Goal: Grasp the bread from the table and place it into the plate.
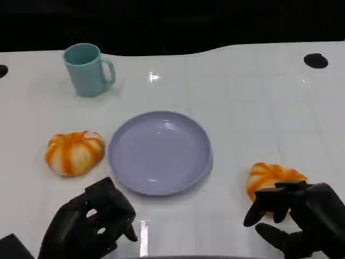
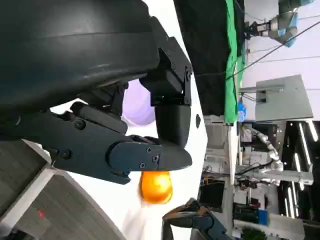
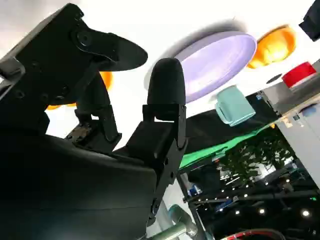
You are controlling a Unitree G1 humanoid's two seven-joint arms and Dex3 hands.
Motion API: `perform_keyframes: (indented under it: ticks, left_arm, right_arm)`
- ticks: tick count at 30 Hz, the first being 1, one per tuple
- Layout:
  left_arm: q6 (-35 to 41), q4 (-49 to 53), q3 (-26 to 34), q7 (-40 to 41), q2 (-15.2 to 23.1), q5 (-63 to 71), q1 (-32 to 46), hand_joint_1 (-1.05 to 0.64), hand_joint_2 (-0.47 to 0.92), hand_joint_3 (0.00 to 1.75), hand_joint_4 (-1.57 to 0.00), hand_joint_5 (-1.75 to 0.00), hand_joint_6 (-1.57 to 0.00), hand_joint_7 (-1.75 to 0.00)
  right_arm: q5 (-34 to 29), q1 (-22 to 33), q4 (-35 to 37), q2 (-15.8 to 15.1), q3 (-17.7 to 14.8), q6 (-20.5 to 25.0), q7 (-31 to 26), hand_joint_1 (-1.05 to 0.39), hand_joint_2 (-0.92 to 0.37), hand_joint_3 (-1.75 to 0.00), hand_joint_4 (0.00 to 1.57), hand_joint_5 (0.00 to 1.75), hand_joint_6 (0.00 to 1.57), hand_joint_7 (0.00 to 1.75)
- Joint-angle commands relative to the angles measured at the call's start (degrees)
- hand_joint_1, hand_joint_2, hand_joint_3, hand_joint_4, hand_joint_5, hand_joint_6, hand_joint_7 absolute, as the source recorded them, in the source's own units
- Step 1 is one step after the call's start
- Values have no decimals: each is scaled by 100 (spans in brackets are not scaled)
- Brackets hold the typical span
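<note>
Right hand (image 1: 302,216) hovered at near bread (image 1: 272,178), fingers (image 1: 257,211) apart, nothing gripped. Left hand (image 1: 89,221) idle, fingers closed. Plate (image 1: 159,151) mid-tabletop, second bread (image 1: 74,152) left. Risk: fingers nudge bread away; soft loaf slips.

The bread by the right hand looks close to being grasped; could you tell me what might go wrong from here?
1. The right hand covers only the near side of the right bread, fingers apart, so closing now might nudge it away rather than grip it.
2. The round, soft-looking bread could roll or squash under the fingers.
3. The plate is shallow; a careless release might let the bread roll off, or bump the plate.
</note>
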Motion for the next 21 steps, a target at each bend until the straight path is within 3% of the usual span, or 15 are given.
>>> perform_keyframes:
  ticks: [1, 21]
  left_arm:
    - [-63, 10, 59, 22, 55, 5, -26, -56, 92, 30, -63, -175, -60, -146]
    - [-70, 64, 78, -19, 82, -25, -53, -56, 92, 31, -62, -175, -59, -147]
  right_arm:
    - [97, -14, 27, -29, -57, -3, -21, -10, -30, -102, 92, 141, 97, 94]
    - [70, -36, 60, -37, -53, -12, -37, -12, -32, -100, 93, 139, 96, 93]
